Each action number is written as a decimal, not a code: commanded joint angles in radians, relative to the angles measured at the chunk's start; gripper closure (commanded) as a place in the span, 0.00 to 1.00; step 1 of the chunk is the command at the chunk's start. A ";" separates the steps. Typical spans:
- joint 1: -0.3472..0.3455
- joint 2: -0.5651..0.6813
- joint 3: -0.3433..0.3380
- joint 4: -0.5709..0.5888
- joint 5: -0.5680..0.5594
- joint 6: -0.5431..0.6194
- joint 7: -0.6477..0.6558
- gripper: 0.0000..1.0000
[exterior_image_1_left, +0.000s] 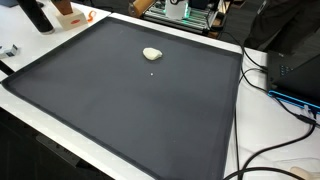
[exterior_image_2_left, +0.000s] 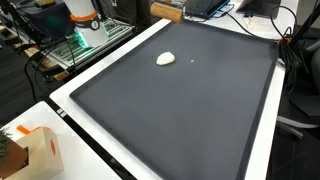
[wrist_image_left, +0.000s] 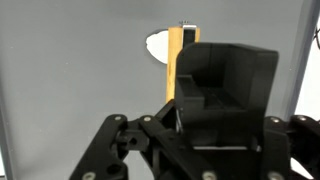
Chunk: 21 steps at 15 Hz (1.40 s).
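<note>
Only the wrist view shows my gripper (wrist_image_left: 188, 50); it is out of frame in both exterior views. Its black fingers stand apart, and a thick yellow and black object with a pale tip rises along their left side, apparently clamped between them. Behind the object, far below, a small white lump (wrist_image_left: 155, 42) lies on the dark grey mat (wrist_image_left: 60, 70). Both exterior views show that lump (exterior_image_1_left: 151, 54) (exterior_image_2_left: 166, 59) alone on the far half of the mat (exterior_image_1_left: 120, 110) (exterior_image_2_left: 180, 110). A tiny pale speck (exterior_image_1_left: 152, 73) lies near it.
The mat covers a white table (exterior_image_1_left: 255, 120). Black cables (exterior_image_1_left: 285, 150) and a black box (exterior_image_1_left: 295, 65) sit past one edge in an exterior view. A green-lit equipment rack (exterior_image_2_left: 80, 40) and an orange-and-white carton (exterior_image_2_left: 35, 150) stand off the mat in an exterior view.
</note>
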 joint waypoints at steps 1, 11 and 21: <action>0.014 0.022 -0.003 0.006 -0.021 -0.013 -0.055 0.81; 0.039 0.111 0.015 -0.117 -0.102 0.075 -0.559 0.81; 0.036 0.110 0.016 -0.268 -0.120 0.348 -1.067 0.81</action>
